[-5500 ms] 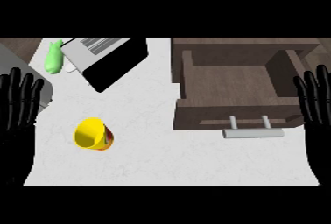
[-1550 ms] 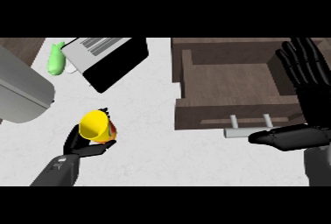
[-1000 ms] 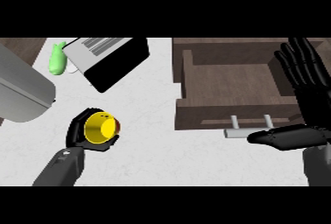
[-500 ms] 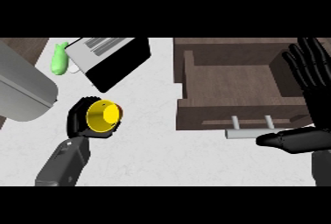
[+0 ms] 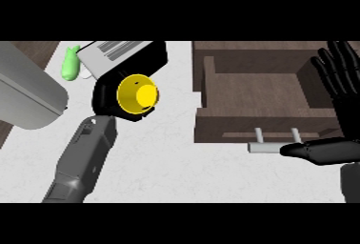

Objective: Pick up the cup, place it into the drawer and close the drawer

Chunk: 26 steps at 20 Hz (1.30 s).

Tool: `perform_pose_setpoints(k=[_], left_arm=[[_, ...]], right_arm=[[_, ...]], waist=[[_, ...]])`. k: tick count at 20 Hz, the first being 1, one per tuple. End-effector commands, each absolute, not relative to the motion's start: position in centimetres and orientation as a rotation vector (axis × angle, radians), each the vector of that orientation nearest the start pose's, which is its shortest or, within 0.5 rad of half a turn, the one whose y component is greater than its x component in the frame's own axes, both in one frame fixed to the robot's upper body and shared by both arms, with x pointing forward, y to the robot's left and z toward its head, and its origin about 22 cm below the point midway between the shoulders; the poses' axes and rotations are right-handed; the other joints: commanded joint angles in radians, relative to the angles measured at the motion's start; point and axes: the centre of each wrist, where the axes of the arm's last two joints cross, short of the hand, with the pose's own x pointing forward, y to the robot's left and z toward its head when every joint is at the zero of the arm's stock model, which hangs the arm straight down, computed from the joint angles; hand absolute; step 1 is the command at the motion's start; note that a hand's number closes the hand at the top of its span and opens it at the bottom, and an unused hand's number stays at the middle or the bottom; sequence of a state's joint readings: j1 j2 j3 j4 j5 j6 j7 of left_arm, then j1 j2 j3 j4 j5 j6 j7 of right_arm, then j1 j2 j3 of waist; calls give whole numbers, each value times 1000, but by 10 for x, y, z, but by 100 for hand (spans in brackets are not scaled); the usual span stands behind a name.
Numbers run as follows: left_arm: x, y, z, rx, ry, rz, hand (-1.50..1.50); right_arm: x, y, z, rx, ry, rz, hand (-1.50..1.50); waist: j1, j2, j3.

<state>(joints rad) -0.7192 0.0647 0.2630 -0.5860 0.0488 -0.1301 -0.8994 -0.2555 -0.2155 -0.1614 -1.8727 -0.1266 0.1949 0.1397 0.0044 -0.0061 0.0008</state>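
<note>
Counter (image 5: pixel 175 167): pale worktop, seen from the head view.
Drawer (image 5: pixel 260 105): open at right, handle (image 5: pixel 271 147) facing us.
Left hand (image 5: pixel 105 93): fingers wrapped round the yellow cup (image 5: pixel 137 94), lifted, mouth facing us, left of the drawer.
Right hand (image 5: pixel 341 83): fingers straight and spread, over the drawer's right side.

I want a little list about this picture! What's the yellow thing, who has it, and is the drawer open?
yellow thing: cup, its open mouth facing the camera
who has it: left hand, fingers curled round the cup, lifted off the white counter
drawer: drawer, open, nothing visible inside
drawer handle: grey bar at the drawer's front
right hand: right hand, open, fingers straight, over the drawer's right side
green thing: green object at the back left, beside a dark appliance
</note>
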Motion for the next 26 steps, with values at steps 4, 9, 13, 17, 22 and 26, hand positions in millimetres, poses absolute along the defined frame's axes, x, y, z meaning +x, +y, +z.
perform_pose_setpoints(k=[4, 9, 13, 17, 22, 26], left_arm=[[411, 140, 68, -308, -2171, -82, 150], [428, 91, 142, -246, -2161, -143, 150], [436, 67, 165, -187, -2136, -176, 150], [440, 43, 185, -134, -2027, -190, 150], [447, 36, 171, -45, -1917, -238, 150], [448, 33, 157, 26, -1858, -296, 150]], right_arm=[[265, -283, 150, -7, -1971, 264, -150], [276, -280, 153, 10, -1983, 261, -150], [272, -280, 132, 22, -1983, 263, -150], [281, -270, 142, 15, -1984, 262, -150], [271, -270, 149, 55, -2012, 284, -150], [289, -263, 150, 75, -2033, 302, -150]], waist=[[2, -8, 1], [-20, 3, 0], [-30, 10, 0], [-39, 13, 0], [-80, 22, 1], [-103, 32, 1]])
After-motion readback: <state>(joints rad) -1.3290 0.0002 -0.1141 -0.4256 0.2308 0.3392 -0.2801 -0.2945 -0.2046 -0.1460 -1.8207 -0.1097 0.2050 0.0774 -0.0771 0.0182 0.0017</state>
